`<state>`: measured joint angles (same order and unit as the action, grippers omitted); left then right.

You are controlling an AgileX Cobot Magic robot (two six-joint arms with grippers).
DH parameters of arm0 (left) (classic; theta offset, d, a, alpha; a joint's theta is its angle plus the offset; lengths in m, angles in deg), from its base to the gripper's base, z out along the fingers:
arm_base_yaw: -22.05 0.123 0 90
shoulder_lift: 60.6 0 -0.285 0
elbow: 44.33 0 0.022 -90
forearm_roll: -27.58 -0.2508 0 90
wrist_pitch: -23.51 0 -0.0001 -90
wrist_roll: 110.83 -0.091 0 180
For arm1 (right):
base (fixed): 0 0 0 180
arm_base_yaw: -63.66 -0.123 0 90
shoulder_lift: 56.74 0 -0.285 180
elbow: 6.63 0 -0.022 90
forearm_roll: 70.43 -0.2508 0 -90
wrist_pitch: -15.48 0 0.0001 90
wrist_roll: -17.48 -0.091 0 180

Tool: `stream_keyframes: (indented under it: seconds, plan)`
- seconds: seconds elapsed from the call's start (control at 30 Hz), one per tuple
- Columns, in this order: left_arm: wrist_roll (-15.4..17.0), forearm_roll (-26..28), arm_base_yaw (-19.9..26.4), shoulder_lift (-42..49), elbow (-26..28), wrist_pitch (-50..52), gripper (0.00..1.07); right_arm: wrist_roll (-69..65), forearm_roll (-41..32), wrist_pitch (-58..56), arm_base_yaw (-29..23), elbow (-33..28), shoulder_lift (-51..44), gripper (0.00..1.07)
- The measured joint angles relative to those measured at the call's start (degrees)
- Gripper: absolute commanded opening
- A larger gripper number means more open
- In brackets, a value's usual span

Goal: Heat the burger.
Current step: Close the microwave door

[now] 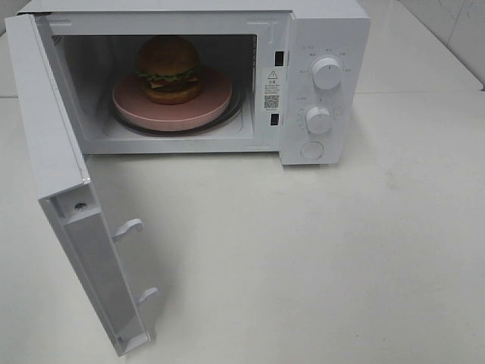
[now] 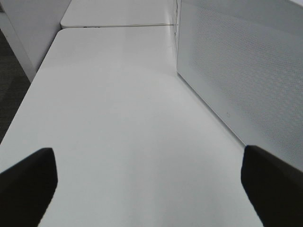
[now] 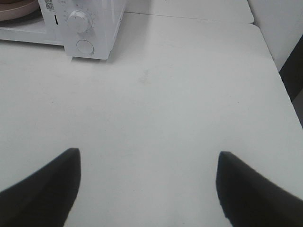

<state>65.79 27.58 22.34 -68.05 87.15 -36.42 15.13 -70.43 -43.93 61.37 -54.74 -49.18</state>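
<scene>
A: How's the left gripper [image 2: 147,156]?
B: Jaws spread wide, its two dark fingers [image 2: 28,187] well apart.
A: And the right gripper [image 3: 149,155]?
B: Same pose: jaws wide, dark fingers [image 3: 255,189] tapering to blunt tips, clasping nothing.

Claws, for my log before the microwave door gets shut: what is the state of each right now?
Left claw: open, holding nothing.
Right claw: open, holding nothing.
</scene>
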Motion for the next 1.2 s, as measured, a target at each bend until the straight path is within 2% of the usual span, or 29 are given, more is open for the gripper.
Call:
stream_keyframes:
  seconds: [0.33, 0.43, 0.5, 0.53, 0.57, 0.6, 0.63, 0.67, 0.7, 0.73, 0.77, 0.8, 0.87, 0.9, 0.93, 0.97, 1.0, 1.03, 1.2]
  plan:
    - [0.0, 0.0, 0.0, 0.0, 0.0, 0.0, 0.97, 0.0, 0.0, 0.0, 0.0, 0.0, 0.0, 0.76]
    - [0.0, 0.0, 0.0, 0.0, 0.34, 0.46, 0.92, 0.0, 0.0, 0.0, 0.0, 0.0, 0.0, 0.76]
    - [0.0, 0.0, 0.0, -1.03, 1.43, 1.6, 0.81, 0.0, 0.0, 0.0, 0.0, 0.0, 0.0, 0.76]
    - [0.0, 0.0, 0.0, -1.03, 1.43, 1.6, 0.81, 0.0, 0.0, 0.0, 0.0, 0.0, 0.0, 0.76]
    - [0.0, 0.0, 0.0, -2.69, 1.83, 3.67, 0.71, 0.0, 0.0, 0.0, 0.0, 0.0, 0.0, 0.76]
    - [0.0, 0.0, 0.0, -3.72, 1.83, 4.76, 0.65, 0.0, 0.0, 0.0, 0.0, 0.0, 0.0, 0.76]
    - [0.0, 0.0, 0.0, -3.72, 1.83, 4.76, 0.65, 0.0, 0.0, 0.0, 0.0, 0.0, 0.0, 0.76]
    - [0.0, 0.0, 0.0, -5.96, 1.89, 6.47, 0.55, -0.06, 0.0, 0.0, 0.0, 0.0, 0.0, 0.76]
    - [0.0, 0.0, 0.0, -7.22, 1.89, 7.45, 0.5, -0.06, 0.0, 0.0, 0.0, 0.0, 0.0, 0.76]
    - [0.0, 0.0, 0.0, -7.22, 1.89, 7.45, 0.5, -0.06, 0.0, 0.0, 0.0, 0.0, 0.0, 0.76]
    - [0.0, 0.0, 0.0, -9.51, 1.89, 9.17, 0.4, -0.06, 0.0, 0.0, 0.0, 0.0, 0.0, 0.76]
    - [0.0, 0.0, 0.0, -9.51, 1.89, 9.17, 0.4, -0.06, 0.0, 0.0, 0.0, 0.0, 0.0, 0.76]
    - [0.0, 0.0, 0.0, -13.35, 1.89, 11.57, 0.26, -0.06, 0.0, 0.0, 0.0, 0.0, 0.0, 0.76]
    - [0.0, 0.0, 0.0, -13.35, 1.89, 11.57, 0.26, -0.06, 0.0, 0.0, 0.0, 0.0, 0.0, 0.76]
    - [0.0, 0.0, 0.0, -15.93, 1.89, 13.12, 0.15, -0.06, 0.0, 0.0, 0.0, 0.0, 0.0, 0.76]
    - [0.0, 0.0, 0.0, -16.96, 1.89, 13.81, 0.1, -0.06, 0.0, 0.0, 0.0, 0.0, 0.0, 0.76]
    - [0.0, 0.0, 0.0, -16.96, 1.89, 13.81, 0.1, -0.06, 0.0, 0.0, 0.0, 0.0, 0.0, 0.76]
    - [0.0, 0.0, 0.0, -19.25, 1.89, 15.87, 0.0, -0.06, 0.0, 0.0, 0.0, 0.0, 0.0, 0.76]
    - [-0.11, 0.0, -0.17, -24.06, -0.46, 23.89, 0.0, -0.06, 0.0, 0.0, 0.0, 0.0, 0.0, 0.76]
